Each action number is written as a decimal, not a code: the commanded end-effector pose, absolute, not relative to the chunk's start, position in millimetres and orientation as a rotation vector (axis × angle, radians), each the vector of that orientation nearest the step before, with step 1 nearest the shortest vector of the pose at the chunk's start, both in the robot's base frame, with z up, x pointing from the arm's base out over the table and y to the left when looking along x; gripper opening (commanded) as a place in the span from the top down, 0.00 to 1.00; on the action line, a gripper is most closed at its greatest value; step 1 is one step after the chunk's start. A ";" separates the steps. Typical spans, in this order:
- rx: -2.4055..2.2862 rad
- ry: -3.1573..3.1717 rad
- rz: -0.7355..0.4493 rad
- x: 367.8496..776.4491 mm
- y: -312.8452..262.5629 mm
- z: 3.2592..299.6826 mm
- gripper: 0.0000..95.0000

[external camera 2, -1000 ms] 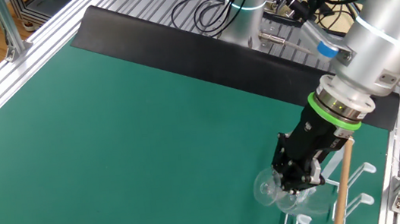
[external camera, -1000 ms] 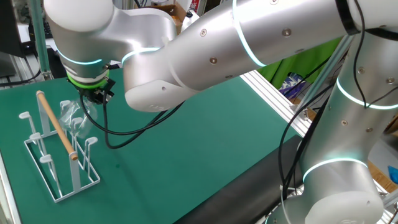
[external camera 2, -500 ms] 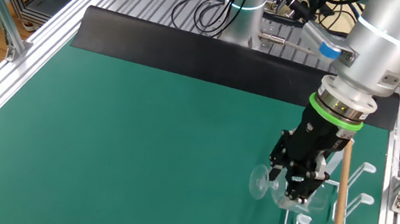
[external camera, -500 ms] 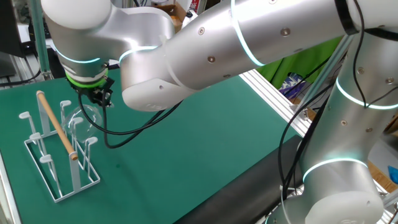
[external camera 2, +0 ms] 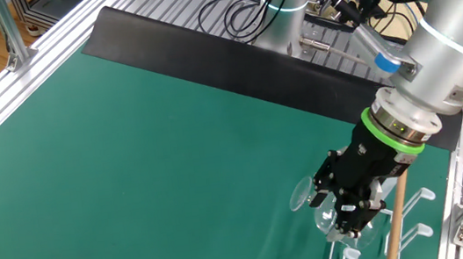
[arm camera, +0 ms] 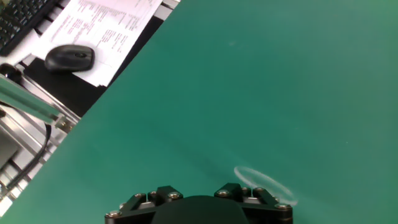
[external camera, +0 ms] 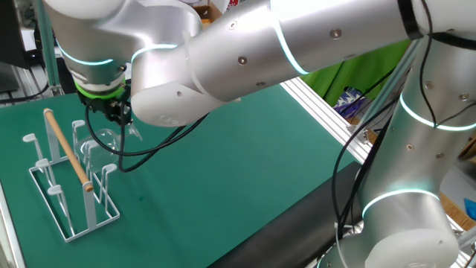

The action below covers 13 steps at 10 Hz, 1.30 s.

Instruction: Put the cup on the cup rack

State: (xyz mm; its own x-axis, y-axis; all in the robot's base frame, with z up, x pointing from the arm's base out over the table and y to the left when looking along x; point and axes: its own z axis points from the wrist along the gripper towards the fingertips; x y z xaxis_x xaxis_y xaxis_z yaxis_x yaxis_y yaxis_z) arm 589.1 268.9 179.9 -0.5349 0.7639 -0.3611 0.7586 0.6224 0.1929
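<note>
The cup, a clear stemmed glass (external camera: 101,140), hangs tilted at my open gripper (external camera: 117,117) right beside the cup rack (external camera: 68,152), its bowl among the white pegs and its round foot pointing away from the rack. In the other fixed view the gripper (external camera 2: 344,208) is partly open at the stem, with the foot (external camera 2: 301,196) to its left and the bowl low by the rack's wooden rod (external camera 2: 396,224). Of the gripper and cup, the hand view shows only the gripper's base and the foot's ring (arm camera: 264,185); the fingers are hidden.
A green mat (external camera 2: 154,148) covers the table, with a black strip (external camera 2: 204,53) and aluminium rails at its far edge. Cables lie behind the arm's base (external camera 2: 244,13). A mouse (arm camera: 69,57), papers (arm camera: 106,28) and a keyboard lie off the mat.
The gripper has turned and risen slightly by the cup. The foot has swung out away from the rack and the bowl has moved in among the pegs.
</note>
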 end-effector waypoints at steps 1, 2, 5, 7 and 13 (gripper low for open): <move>1.172 2.574 -0.023 585.4 265.8 190.1 0.40; 1.171 2.610 -0.027 585.0 264.1 194.0 0.40; 1.179 2.720 -0.038 582.1 265.4 205.8 0.40; 1.161 2.775 -0.028 582.9 261.8 211.6 0.40; 1.105 2.848 0.041 594.5 248.1 213.6 0.60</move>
State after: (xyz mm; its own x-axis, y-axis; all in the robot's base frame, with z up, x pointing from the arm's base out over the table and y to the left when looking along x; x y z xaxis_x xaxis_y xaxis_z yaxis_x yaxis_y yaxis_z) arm 595.5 245.8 213.3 -0.7350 0.6745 -0.0695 0.6721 0.7383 0.0577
